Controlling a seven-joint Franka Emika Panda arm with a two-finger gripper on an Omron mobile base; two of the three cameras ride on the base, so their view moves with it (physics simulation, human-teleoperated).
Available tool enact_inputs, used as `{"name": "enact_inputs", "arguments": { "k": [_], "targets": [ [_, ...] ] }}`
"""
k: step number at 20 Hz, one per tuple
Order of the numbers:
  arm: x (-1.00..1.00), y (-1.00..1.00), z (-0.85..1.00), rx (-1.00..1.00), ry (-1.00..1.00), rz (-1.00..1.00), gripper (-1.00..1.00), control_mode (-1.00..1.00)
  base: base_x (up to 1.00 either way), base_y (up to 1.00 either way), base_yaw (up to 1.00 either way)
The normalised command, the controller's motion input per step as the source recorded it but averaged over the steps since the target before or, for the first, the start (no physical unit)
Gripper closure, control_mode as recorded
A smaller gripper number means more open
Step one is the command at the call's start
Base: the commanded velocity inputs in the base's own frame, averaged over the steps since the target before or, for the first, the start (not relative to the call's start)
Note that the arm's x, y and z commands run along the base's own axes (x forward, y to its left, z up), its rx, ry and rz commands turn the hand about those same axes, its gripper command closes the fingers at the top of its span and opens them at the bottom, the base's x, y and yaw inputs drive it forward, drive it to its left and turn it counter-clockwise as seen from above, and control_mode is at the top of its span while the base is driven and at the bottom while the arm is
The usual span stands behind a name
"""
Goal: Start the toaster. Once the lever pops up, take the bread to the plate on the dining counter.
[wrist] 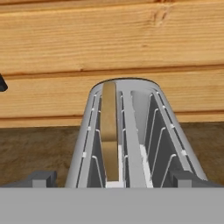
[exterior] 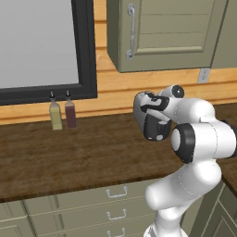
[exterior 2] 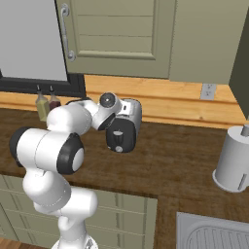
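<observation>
A silver toaster (wrist: 131,131) with a dark end face stands on the wood-topped counter (exterior: 69,157) against the plank wall, also seen as toaster (exterior: 152,125) and toaster (exterior 2: 124,129). A tan slice of bread (wrist: 109,131) sits upright in its left slot; the right slot is empty. My gripper (wrist: 113,179) hovers over the near end of the toaster, open, its fingertips (wrist: 41,178) spread narrower than the toaster body and holding nothing. The arm hides part of the toaster in both base views. I cannot make out the lever. The plate and the dining counter are out of view.
Two small bottles (exterior: 55,115) stand by the dark-framed window to the left. A light grey cylinder (exterior 2: 233,160) stands at the right, with a sink (exterior 2: 214,233) in front of it. A wall cabinet (exterior: 162,32) hangs overhead; handled drawers (exterior: 115,192) run below.
</observation>
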Motion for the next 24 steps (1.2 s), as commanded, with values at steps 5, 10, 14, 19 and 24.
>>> {"name": "enact_inputs", "arguments": {
  "k": [5,10,14,19,24],
  "targets": [
    [0.05,0.17,0.00,0.00,0.05,0.00,-1.00,-1.00,0.00,0.00,0.00],
    [0.07,0.00,0.00,0.00,0.01,0.00,-1.00,-1.00,0.00,0.00,0.00],
    [0.11,0.00,0.00,0.00,0.01,0.00,-1.00,-1.00,0.00,0.00,0.00],
    [0.18,0.00,0.00,0.00,0.04,0.00,-1.00,-1.00,0.00,0.00,0.00],
    [0.18,-0.04,0.00,0.00,0.04,0.00,-1.00,-1.00,0.00,0.00,0.00]
  ]
}}
